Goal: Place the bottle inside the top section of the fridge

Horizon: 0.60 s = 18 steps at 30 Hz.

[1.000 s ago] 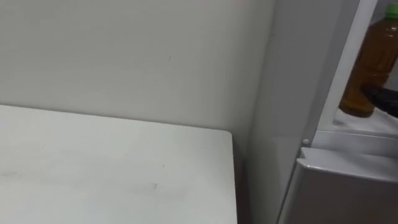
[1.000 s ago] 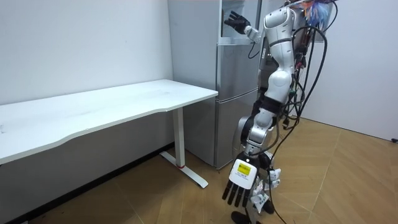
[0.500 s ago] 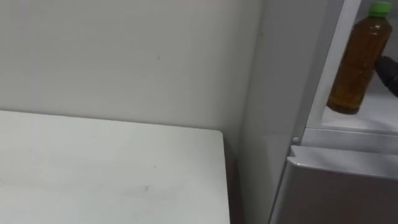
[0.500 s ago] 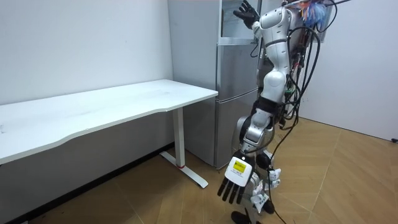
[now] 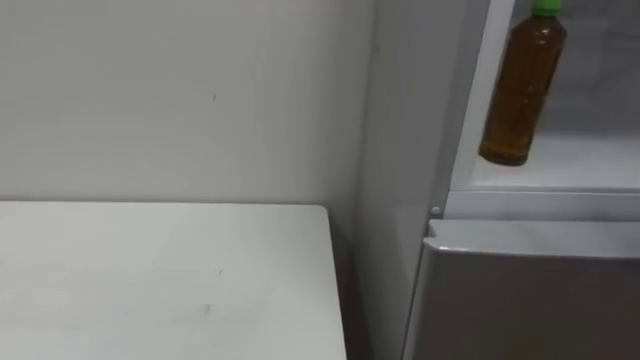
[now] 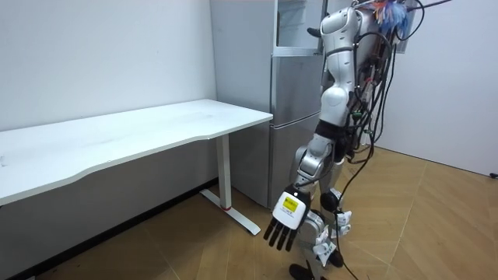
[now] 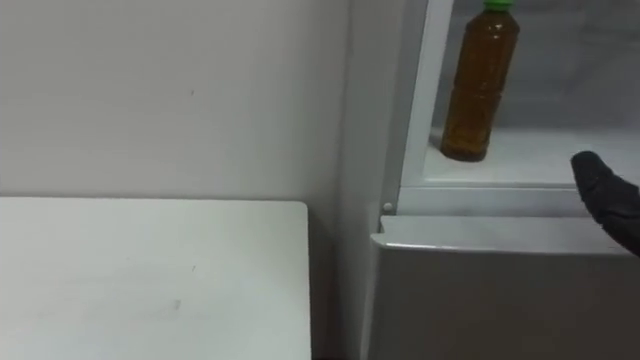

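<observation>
In the upper fridge shelf (image 7: 540, 148) the tea bottle (image 7: 478, 85) stands untouched, so placing looks done; your right hand (image 7: 610, 205) is near, fingers unreadable, left hand (image 6: 282, 225) hanging spread: draw clear

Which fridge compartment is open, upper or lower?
The upper compartment, with the bottle standing upright inside; the lower compartment beneath it has its door shut.

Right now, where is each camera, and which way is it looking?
Left eye view: on the robot's head, looking down at the table and the bottle standing in the upper fridge.
Right eye view: same head, beside it; right hand at its right edge.
Room view: across the room, facing the whole robot at the fridge, left hand hanging open.
Both eyes share bottle, table, fridge.
</observation>
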Motion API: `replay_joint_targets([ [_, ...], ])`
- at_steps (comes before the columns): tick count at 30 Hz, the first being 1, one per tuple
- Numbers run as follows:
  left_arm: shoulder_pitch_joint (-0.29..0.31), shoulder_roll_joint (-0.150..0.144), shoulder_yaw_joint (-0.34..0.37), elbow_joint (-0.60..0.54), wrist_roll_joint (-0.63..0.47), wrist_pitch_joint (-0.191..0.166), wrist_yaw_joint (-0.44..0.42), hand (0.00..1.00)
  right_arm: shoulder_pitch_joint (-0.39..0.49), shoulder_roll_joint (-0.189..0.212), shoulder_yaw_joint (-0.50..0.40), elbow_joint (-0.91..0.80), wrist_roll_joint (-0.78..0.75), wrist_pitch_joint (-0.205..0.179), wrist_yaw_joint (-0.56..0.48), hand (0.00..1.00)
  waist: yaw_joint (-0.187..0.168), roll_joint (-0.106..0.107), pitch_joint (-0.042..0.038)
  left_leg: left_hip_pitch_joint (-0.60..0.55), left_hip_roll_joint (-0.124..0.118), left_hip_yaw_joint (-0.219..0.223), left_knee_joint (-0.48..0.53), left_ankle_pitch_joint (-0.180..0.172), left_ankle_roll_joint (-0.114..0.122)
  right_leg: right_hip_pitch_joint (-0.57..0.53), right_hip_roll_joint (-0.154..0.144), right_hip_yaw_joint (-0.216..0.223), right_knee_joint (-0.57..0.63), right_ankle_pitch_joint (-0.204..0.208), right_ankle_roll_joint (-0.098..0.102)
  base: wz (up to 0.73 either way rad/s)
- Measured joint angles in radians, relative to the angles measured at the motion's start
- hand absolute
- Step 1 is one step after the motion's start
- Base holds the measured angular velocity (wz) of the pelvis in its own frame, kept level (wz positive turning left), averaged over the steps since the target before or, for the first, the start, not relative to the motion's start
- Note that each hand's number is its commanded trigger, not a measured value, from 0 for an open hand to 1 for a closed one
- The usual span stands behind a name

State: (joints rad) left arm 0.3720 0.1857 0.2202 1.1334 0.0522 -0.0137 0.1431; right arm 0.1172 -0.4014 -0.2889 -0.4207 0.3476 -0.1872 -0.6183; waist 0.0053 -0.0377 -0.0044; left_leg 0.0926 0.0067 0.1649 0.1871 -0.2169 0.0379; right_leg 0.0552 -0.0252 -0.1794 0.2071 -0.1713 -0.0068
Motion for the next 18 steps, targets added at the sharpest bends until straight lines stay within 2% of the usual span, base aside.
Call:
replay_joint_targets([
  [2, -0.006, 0.000, -0.029, 0.016, -0.006, 0.001, 0.002, 0.00, 0.024, 0.025, -0.001, 0.001, -0.009, -0.009, -0.043, 0.00, -0.002, 0.004, -0.0019, -0.002, 0.000, 0.002, 0.001, -0.001, 0.001, -0.005, 0.001, 0.008, -0.001, 0.000, 0.000, -0.07],
  [6, -0.011, 0.000, -0.042, 0.013, -0.006, 0.001, 0.005, 0.00, 0.087, 0.064, 0.002, 0.014, -0.008, -0.009, -0.095, 0.00, -0.001, 0.008, -0.0041, 0.000, 0.001, 0.003, -0.001, -0.001, 0.001, -0.006, 0.002, 0.010, -0.003, 0.000, 0.000, -0.01],
  [7, -0.011, 0.000, -0.051, 0.012, -0.006, 0.000, 0.007, 0.00, 0.098, 0.081, 0.002, 0.023, -0.006, -0.009, -0.107, 0.00, -0.001, 0.008, -0.0023, 0.005, 0.001, 0.008, -0.002, -0.001, 0.001, -0.005, 0.003, 0.014, -0.002, 0.000, 0.000, -0.07],
  [8, -0.011, 0.000, -0.056, 0.012, -0.006, 0.000, 0.008, 0.00, 0.104, 0.089, 0.004, 0.030, -0.006, -0.012, -0.111, 0.00, -0.002, 0.014, -0.0040, 0.006, 0.002, 0.013, -0.003, -0.002, 0.000, -0.004, 0.004, 0.015, -0.002, 0.000, 0.000, -0.11],
  [9, -0.011, 0.000, -0.070, 0.012, -0.005, -0.001, 0.011, 0.00, 0.119, 0.099, 0.009, 0.060, -0.006, -0.027, -0.117, 0.00, -0.002, 0.014, -0.0025, 0.006, 0.003, 0.018, -0.004, -0.004, 0.000, -0.003, 0.006, 0.015, -0.001, 0.000, 0.000, -0.10],
  [12, -0.012, 0.000, -0.092, 0.014, -0.007, -0.003, 0.020, 0.00, 0.150, 0.126, 0.023, 0.121, 0.007, -0.031, -0.145, 0.00, -0.003, 0.024, 0.0014, 0.005, 0.005, 0.021, -0.006, -0.008, -0.001, -0.007, 0.006, 0.016, -0.001, 0.000, 0.000, -0.07],
  [13, -0.012, 0.000, -0.107, 0.013, -0.015, -0.005, 0.022, 0.00, 0.152, 0.129, 0.026, 0.151, 0.021, -0.035, -0.155, 0.00, -0.009, 0.029, 0.0038, 0.005, 0.005, 0.021, -0.006, -0.010, 0.000, -0.007, 0.006, 0.015, -0.002, 0.000, 0.000, -0.05],
  [17, -0.016, -0.003, -0.113, 0.011, -0.022, -0.012, 0.022, 0.00, 0.163, 0.135, 0.032, 0.299, 0.112, -0.048, -0.166, 0.00, -0.015, 0.047, 0.0024, 0.007, 0.005, 0.022, -0.009, -0.011, 0.000, -0.003, 0.007, 0.014, -0.005, 0.000, 0.001, 0.00],
  [18, -0.015, -0.004, -0.114, 0.011, -0.023, -0.012, 0.022, 0.00, 0.163, 0.139, 0.032, 0.324, 0.131, -0.048, -0.165, 0.00, -0.017, 0.046, 0.0001, 0.007, 0.005, 0.022, -0.009, -0.011, 0.000, -0.003, 0.007, 0.014, -0.005, -0.001, 0.001, 0.05],
])
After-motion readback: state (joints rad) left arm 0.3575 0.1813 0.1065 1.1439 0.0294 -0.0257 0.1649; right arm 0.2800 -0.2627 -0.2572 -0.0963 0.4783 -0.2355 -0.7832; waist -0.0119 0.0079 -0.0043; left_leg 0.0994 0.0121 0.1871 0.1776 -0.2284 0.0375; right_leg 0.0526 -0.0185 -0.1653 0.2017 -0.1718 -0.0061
